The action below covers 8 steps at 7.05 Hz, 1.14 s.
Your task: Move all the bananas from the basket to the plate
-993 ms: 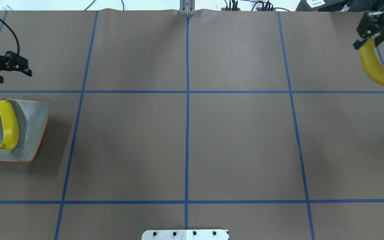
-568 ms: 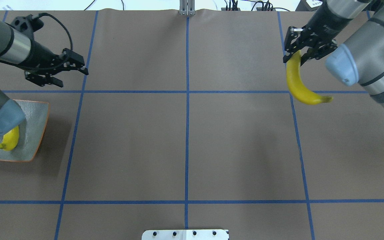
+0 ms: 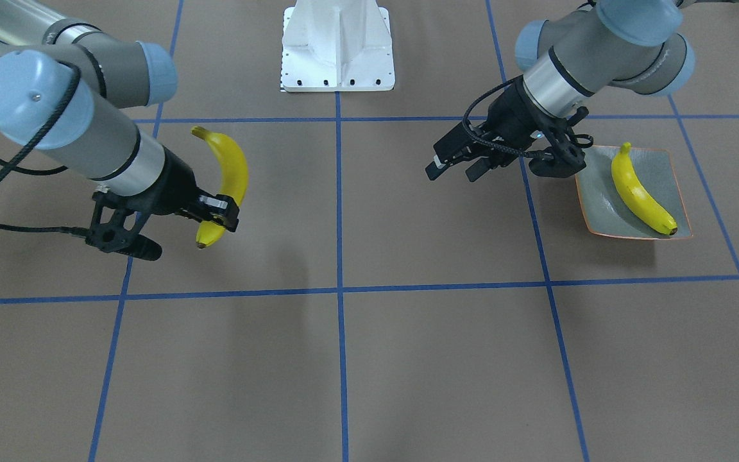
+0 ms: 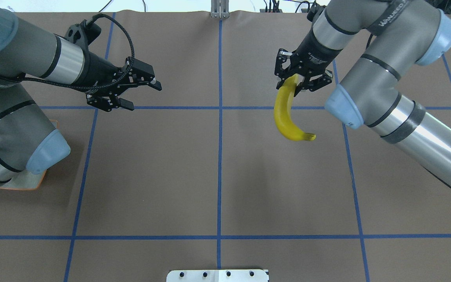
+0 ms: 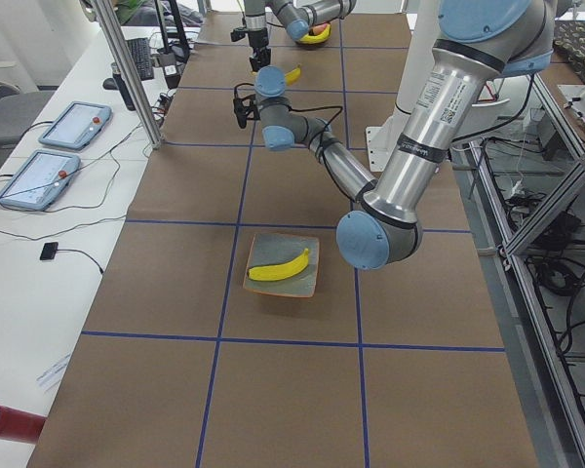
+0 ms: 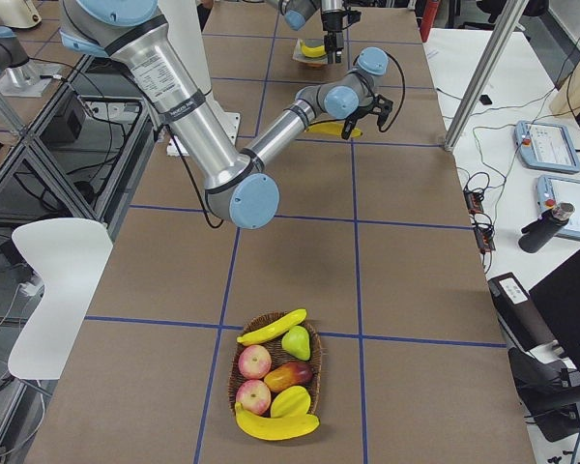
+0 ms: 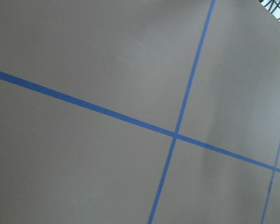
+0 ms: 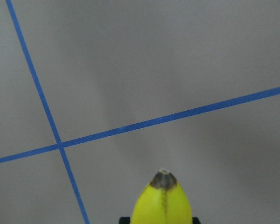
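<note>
One glossy yellow curved banana (image 4: 290, 117) hung from the right gripper (image 4: 300, 83), jaws clamped near its dark-tipped end, the stem end clear of the table. The right wrist view showed only that tip over the blue lines.

A second yellow banana (image 3: 642, 192) lay diagonally in the small square grey-green plate with the thin orange rim (image 3: 672, 168). The plate sat behind the left gripper (image 3: 451, 171), just beside its wrist. The left gripper hovered with fingers spread apart, holding nothing. The two grippers pointed toward each other, well apart.

Two more yellow bananas, one (image 6: 271, 328) on the rim nearest the right gripper and one (image 6: 275, 425) on the rim farthest from it, rested on the oval brown wicker basket (image 6: 318, 360), far behind that gripper at the table's end. Red-yellow apples (image 6: 254, 362) and a green pear (image 6: 296, 341) filled the basket between them.

In the overhead view the left arm's grey elbow covered nearly all of the plate; only an orange corner showed.

Brown paper table with a blue tape grid (image 4: 217, 176). White robot base (image 3: 337, 45). Two grey tablets (image 5: 73, 125) lay on the side bench.

White lettering on the right arm's wrist and a sticker on the left arm's forearm were too small to read.
</note>
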Motion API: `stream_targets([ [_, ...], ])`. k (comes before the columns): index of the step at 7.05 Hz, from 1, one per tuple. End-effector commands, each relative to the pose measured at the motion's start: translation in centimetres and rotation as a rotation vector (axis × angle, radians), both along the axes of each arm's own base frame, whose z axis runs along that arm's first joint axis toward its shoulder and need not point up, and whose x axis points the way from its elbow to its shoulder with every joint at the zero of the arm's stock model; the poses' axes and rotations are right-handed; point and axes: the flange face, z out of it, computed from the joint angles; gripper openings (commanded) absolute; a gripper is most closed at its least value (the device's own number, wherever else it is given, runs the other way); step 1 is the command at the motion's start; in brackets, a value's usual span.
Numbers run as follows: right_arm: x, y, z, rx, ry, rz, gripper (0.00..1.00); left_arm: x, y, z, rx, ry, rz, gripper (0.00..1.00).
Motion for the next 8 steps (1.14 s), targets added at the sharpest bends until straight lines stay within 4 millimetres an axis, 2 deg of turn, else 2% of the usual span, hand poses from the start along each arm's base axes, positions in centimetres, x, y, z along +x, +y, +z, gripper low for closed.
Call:
stream_targets([
  [1, -5.4, 3.0, -5.4, -0.065, 0.007, 0.101, 0.0, 2.3, 2.3, -3.1, 0.029, 0.076, 0.048, 1.0],
  [2, -6.7, 4.0, -6.9, -0.072, 0.0, 0.115, 0.0, 3.8, 3.5, -5.3, 0.022, 0.107, 0.074, 1.0],
  [3, -7.9, 4.9, -7.5, -0.08, 0.003, 0.125, 0.0, 4.2, 3.9, -7.1, 0.004, 0.132, 0.08, 1.0],
  [4, -8.3, 5.3, -7.6, -0.083, 0.006, 0.132, 0.0, 5.5, 4.6, -7.5, 0.01, 0.136, 0.063, 1.0],
  [5, -8.9, 5.8, -8.3, -0.092, 0.002, 0.141, 0.0, 8.3, 5.9, -7.5, 0.013, 0.127, 0.047, 1.0],
  [8, -8.8, 6.2, -8.9, -0.093, -0.007, 0.148, 0.0, 9.3, 5.7, -6.5, 0.001, 0.101, 0.042, 1.0],
])
